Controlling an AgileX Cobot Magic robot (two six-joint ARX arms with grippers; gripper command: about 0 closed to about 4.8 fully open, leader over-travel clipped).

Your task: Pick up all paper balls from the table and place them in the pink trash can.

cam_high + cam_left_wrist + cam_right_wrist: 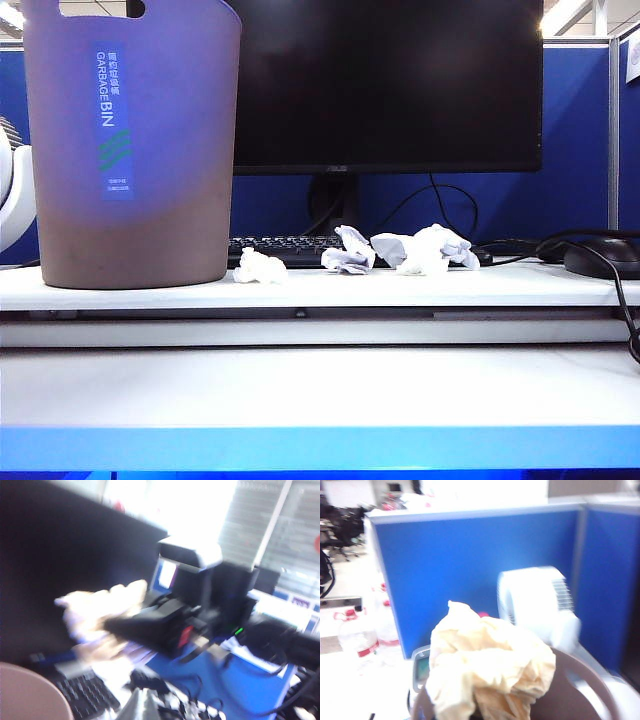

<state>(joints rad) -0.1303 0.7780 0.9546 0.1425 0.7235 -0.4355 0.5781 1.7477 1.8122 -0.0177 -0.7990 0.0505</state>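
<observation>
bin (130, 150) upright | right gripper (487, 707) clamps tan ball (487, 672) | left gripper closed, maybe unseen

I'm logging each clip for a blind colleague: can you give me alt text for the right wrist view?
A crumpled tan paper ball fills the lower middle, just above the rim of the pink trash can. Behind it stand a blue partition, a white fan and plastic bottles. The right hand itself cannot be seen.

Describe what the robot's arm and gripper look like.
Blurred, but in the left wrist view the right gripper, near the pink trash can, looks black and blocky, with a small red mark, a green light, a white cap and trailing black cable.
</observation>
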